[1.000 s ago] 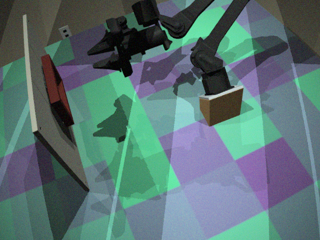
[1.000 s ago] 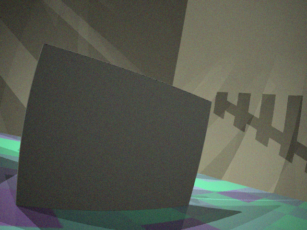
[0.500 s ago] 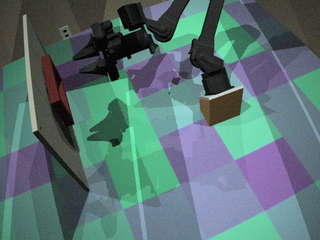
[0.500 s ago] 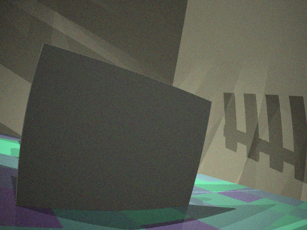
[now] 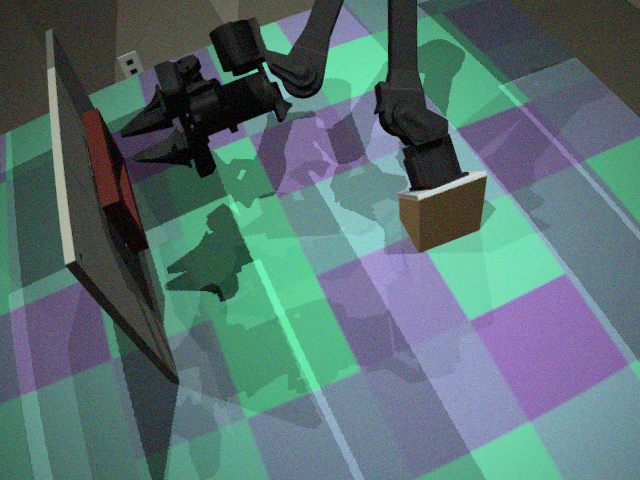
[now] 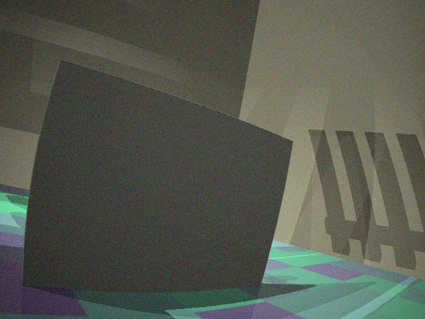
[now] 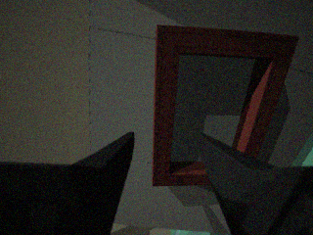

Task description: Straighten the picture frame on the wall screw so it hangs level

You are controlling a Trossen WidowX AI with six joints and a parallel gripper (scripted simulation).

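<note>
Nearest, the arm stands on a brown block (image 5: 450, 215) on the table (image 5: 547, 346) (image 6: 339, 271). Out in front, the tool (image 5: 129, 147) (image 7: 167, 133) has its two fingers spread, with nothing between them. Just beyond the fingertips, the red picture frame (image 5: 99, 160) (image 7: 165, 108) is against the front of an upright grey panel (image 5: 59, 155) (image 6: 154, 189) (image 7: 117, 98); whether it hangs level, I cannot tell. Farther back is a pale wall outlet (image 5: 124, 62).
</note>
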